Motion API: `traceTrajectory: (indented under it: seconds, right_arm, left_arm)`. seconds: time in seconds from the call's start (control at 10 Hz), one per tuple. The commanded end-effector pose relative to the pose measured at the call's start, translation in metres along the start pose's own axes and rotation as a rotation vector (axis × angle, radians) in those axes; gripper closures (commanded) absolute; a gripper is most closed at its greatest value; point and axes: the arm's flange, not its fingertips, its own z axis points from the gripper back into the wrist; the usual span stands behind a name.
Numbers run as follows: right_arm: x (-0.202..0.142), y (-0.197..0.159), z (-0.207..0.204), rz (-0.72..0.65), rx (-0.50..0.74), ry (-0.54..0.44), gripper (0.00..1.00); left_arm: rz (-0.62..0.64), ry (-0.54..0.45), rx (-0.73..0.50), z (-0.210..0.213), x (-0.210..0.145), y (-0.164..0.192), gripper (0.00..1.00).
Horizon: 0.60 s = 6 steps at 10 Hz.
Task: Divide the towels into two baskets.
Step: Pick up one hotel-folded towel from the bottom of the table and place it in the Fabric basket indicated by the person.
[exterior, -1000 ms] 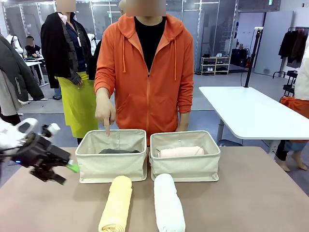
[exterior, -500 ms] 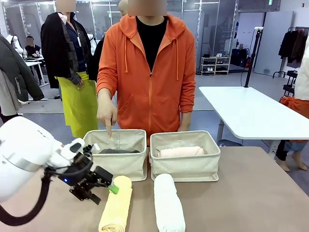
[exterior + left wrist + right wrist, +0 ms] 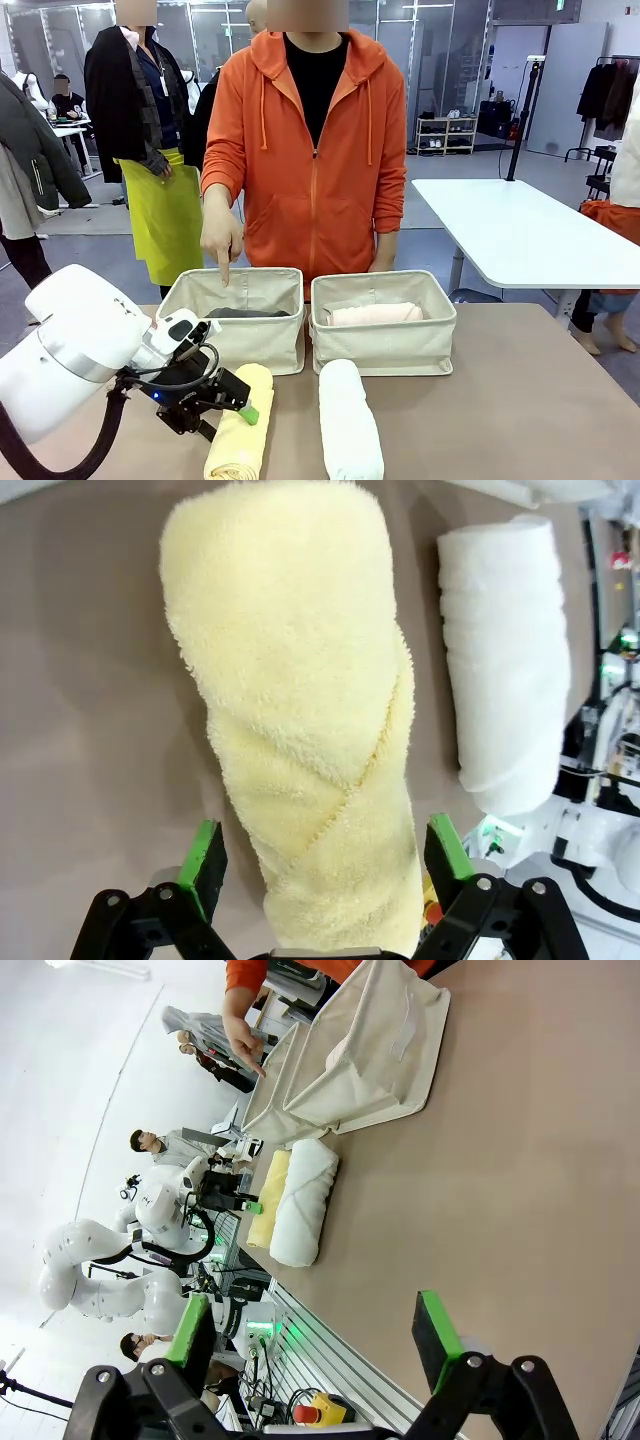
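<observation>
- Left gripper point(image 3: 241, 403) is spread wide and grasping nothing. It is low over the near end of the pale yellow towel point(image 3: 243, 440), which lies on the table point(image 3: 520, 400) in front of the left basket point(image 3: 235, 345).
- Its wrist view shows what the front view hides: one green pad stands on each side of the yellow roll, with bare table between each pad and the terry. By that view, the jaws bracket the towel without pinching it.
- Inside the left basket lies the dark grey towel point(image 3: 245, 313). The person's hand point(image 3: 220, 235) points a finger down into that basket from the far side.
- Just beside the yellow roll, and apart from it, the white towel point(image 3: 350, 420) lies on the table in front of the right basket point(image 3: 385, 345).
- The pale pink towel point(image 3: 375, 314) rests in the right basket.
- Right gripper point(image 3: 312, 1325) has its jaws fully apart and empty over bare table, well away from the towels.
- Judged from this, the task is about half done: each basket has one roll and two are left. The yellow one looks bound for the left basket.
- Basket contents are plain from the front. The right wrist view gives the baskets sideways, with only a bit of the pink towel showing inside.
</observation>
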Motion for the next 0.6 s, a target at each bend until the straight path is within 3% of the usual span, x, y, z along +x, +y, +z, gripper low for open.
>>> traceTrajectory:
  seconds: [0.0, 0.5]
  right_arm:
    - [-0.0009, 0.003, 0.0027, 0.006, -0.001, 0.016, 0.0]
    - [-0.0009, 0.003, 0.0027, 0.006, -0.001, 0.016, 0.0]
  left_arm:
    - [-0.011, 0.003, -0.003, 0.0054, 0.0015, 0.0007, 0.0]
    - [-0.011, 0.003, -0.003, 0.0054, 0.0015, 0.0007, 0.0]
